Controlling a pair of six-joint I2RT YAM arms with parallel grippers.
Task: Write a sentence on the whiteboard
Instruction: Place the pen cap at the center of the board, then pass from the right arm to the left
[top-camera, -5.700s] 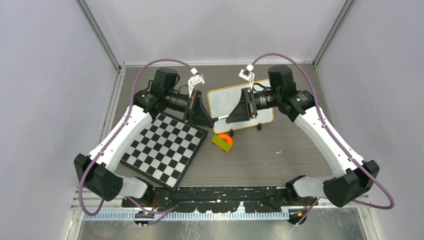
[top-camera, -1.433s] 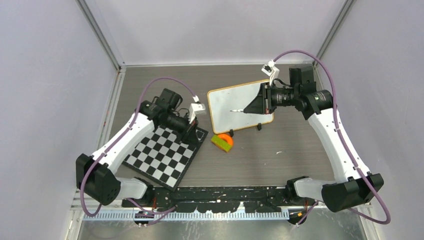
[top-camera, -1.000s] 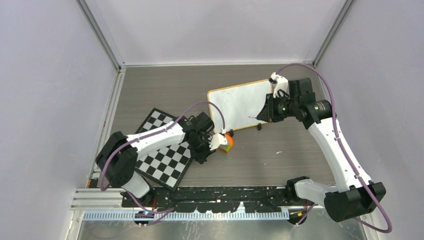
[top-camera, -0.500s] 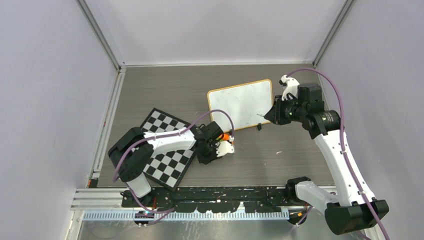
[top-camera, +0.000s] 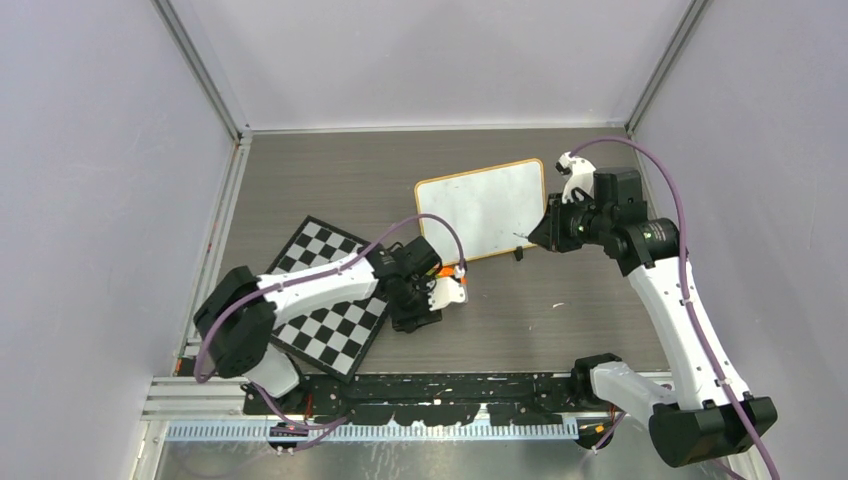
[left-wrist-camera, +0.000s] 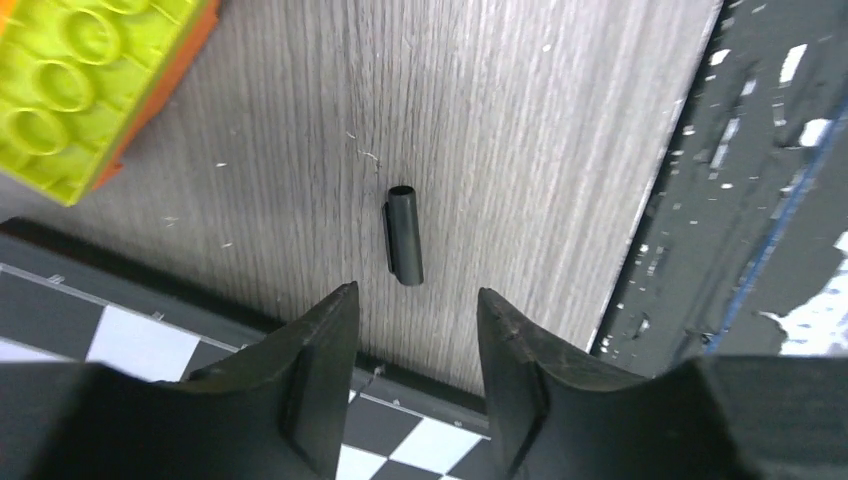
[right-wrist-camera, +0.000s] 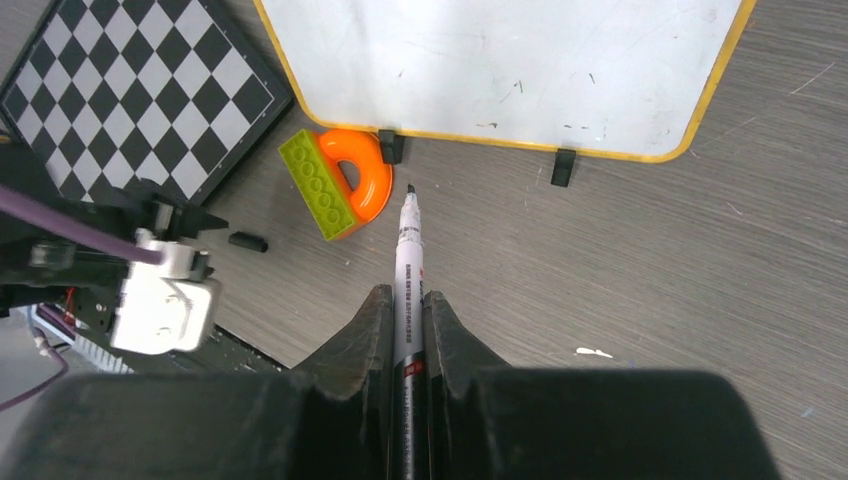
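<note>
At the far middle of the table we see the whiteboard (top-camera: 482, 210), its two black feet along the near edge and faint specks on its white face. Our right gripper (right-wrist-camera: 406, 298) is clamped on a marker (right-wrist-camera: 407, 245), whose bare tip points toward that near edge. Our left gripper (left-wrist-camera: 415, 300) stands parted, nothing between its fingers, above a black cap (left-wrist-camera: 404, 238) lying near a green-and-orange toy brick (left-wrist-camera: 80, 80) and the chequered board (top-camera: 325, 300).
</note>
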